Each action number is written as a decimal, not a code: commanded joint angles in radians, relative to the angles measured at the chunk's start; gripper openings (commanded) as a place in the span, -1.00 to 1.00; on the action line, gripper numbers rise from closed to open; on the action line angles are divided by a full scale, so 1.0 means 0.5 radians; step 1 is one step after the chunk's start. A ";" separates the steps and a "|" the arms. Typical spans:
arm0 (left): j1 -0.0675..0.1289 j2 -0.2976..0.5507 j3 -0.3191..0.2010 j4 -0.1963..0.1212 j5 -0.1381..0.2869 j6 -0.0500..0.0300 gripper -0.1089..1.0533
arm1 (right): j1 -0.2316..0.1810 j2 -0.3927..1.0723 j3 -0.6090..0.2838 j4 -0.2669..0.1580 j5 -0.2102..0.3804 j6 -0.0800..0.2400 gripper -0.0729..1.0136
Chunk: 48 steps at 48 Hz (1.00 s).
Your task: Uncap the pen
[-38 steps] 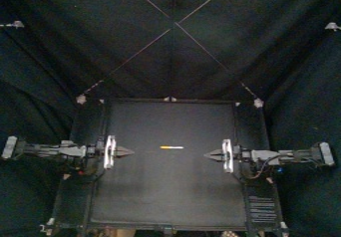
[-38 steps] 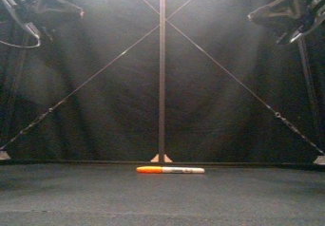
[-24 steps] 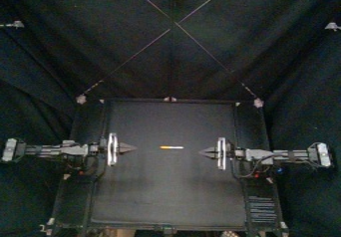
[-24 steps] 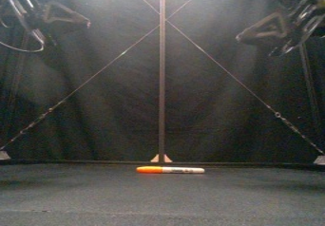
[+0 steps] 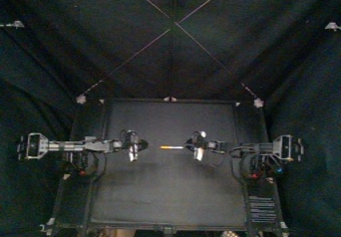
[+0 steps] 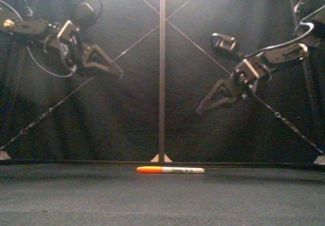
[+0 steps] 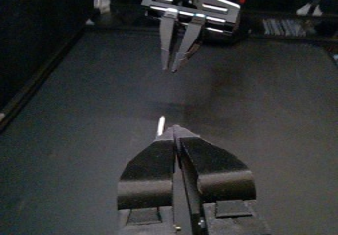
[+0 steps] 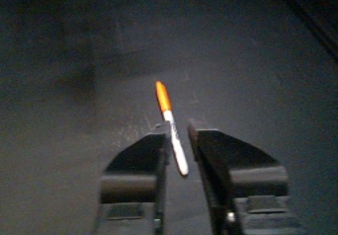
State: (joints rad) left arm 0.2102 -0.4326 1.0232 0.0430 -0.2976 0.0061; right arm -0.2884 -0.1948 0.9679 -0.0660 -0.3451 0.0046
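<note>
The pen (image 5: 170, 144) lies flat at the table's middle, orange at its left end and white at its right (image 6: 170, 170). My left gripper (image 5: 139, 149) hangs well above the table just left of it (image 6: 118, 71), tilted down toward it, with only a narrow gap between its jaws (image 7: 179, 138) and nothing in them. My right gripper (image 5: 196, 147) hangs just right of the pen, lower than the left one (image 6: 203, 107), open and empty. In the right wrist view the pen (image 8: 169, 125) shows through the gap of that gripper (image 8: 177, 130), on the table below.
The right gripper (image 7: 177, 61) faces the left one across the pen (image 7: 161, 125). The black table (image 5: 167, 196) holds nothing but the pen.
Both arms have reached inward from the table's sides toward the pen and come down, their grippers now tilted at it. The pen has not moved.
</note>
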 commanded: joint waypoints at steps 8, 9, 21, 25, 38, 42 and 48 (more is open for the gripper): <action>0.052 0.255 -0.141 0.067 0.028 0.000 0.66 | -0.025 0.472 -0.258 0.009 0.046 0.009 0.75; 0.055 0.270 -0.150 0.067 0.034 0.000 0.71 | -0.025 0.491 -0.270 0.009 0.055 0.009 0.75; 0.077 0.476 -0.282 0.086 0.181 0.000 0.95 | -0.025 0.699 -0.396 0.015 0.196 0.009 0.74; 0.077 0.540 -0.337 0.107 0.279 0.000 0.95 | -0.025 0.736 -0.414 0.015 0.249 0.009 0.73; 0.077 0.699 -0.457 0.150 0.442 0.003 0.95 | -0.009 0.770 -0.423 0.000 0.313 0.006 0.32; 0.077 0.730 -0.479 0.175 0.451 0.003 0.95 | -0.009 0.739 -0.426 0.003 0.310 0.009 0.14; 0.077 0.758 -0.494 0.193 0.460 0.003 0.95 | 0.034 0.632 -0.445 0.000 0.313 0.006 0.08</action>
State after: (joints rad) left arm 0.2454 -0.0537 0.8023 0.1319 -0.0675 0.0077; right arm -0.2838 0.1856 0.7609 -0.0660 -0.1856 0.0092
